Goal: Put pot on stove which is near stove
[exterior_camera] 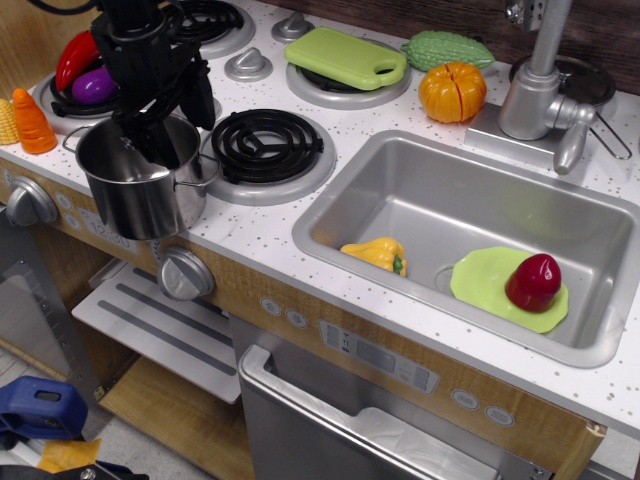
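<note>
- The pot (pixel 140 185) is sitting at the front edge of the counter (pixel 400 290), directly under the pincer (pixel 168 128) and just to one side of the stove (pixel 265 150), whose black coil is lying bare.
- The pincer is hanging over the pot's far rim with its fingers spread apart; one finger is dipping inside the pot while the other appears to be outside the wall, though whether either is touching the steel cannot be told.
- Judging from this, the grasp is the step in hand: the pincer should be closing squarely on the rim wall, deep enough that the smooth steel is not slipping, then lifting clear before crossing toward the stove beside it.
- The pot is standing close to the counter's edge, so a sideways nudge could be tipping it off.
- A small silver knob disc (pixel 198 108) is lying just behind the pincer, between the burners; it may be catching the outer finger.
- Farther behind the pincer, a purple eggplant (pixel 92 85) and a red pepper (pixel 75 58) are resting on the front left burner.
- Well away past the stove, the sink (pixel 400 200) is holding a yellow pepper (pixel 375 254) and a green plate (pixel 500 290); none of these is blocking the path.
</note>
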`<state>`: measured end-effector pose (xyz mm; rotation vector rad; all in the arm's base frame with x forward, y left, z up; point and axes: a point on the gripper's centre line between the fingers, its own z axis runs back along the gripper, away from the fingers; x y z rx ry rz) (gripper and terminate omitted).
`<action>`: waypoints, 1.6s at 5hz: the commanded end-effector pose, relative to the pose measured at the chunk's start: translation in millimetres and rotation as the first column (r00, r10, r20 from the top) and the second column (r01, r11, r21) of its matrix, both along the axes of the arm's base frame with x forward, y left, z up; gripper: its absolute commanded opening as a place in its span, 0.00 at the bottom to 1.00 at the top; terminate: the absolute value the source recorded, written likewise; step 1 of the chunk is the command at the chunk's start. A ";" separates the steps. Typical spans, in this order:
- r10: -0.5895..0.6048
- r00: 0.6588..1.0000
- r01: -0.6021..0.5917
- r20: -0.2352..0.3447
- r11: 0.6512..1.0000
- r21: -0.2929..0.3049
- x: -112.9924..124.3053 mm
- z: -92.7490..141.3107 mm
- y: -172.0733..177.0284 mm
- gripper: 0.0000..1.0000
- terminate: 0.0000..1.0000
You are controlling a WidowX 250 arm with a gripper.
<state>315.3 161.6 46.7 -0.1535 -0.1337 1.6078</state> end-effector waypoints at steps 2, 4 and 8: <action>0.033 0.998 -0.031 0.060 0.999 -0.038 -1.4 5.6 6.7 0.00 0.00; 0.024 0.999 -0.023 0.042 0.999 -0.025 10.9 18.6 2.7 0.00 0.00; -0.079 0.997 0.079 -0.011 0.996 -0.048 55.6 54.6 3.3 0.00 0.00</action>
